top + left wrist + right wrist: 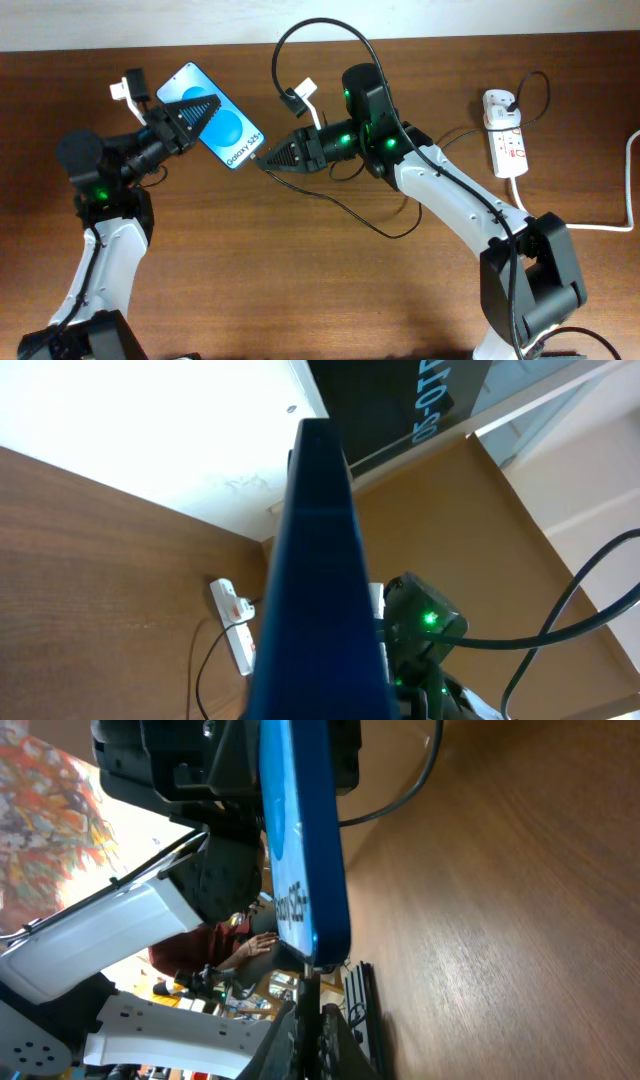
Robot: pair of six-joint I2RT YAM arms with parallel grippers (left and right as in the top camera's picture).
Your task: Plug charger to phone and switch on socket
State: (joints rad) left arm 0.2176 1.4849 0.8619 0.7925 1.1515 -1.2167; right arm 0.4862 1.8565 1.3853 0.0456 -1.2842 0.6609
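My left gripper (200,112) is shut on the phone (215,118), holding it tilted above the table; its blue screen with the "Galaxy S25" strip faces up. The phone's dark edge fills the left wrist view (315,580). My right gripper (268,158) is shut on the charger plug tip (259,160), which meets the phone's lower end. In the right wrist view the plug (310,982) touches the phone's bottom edge (305,850). The black charger cable (340,205) loops back across the table. The white socket (504,132) lies at the far right, also in the left wrist view (233,622).
The socket's thick white cord (600,226) runs off the right edge. A black cable (315,35) arcs above the right arm. The wooden table (300,290) is bare in front.
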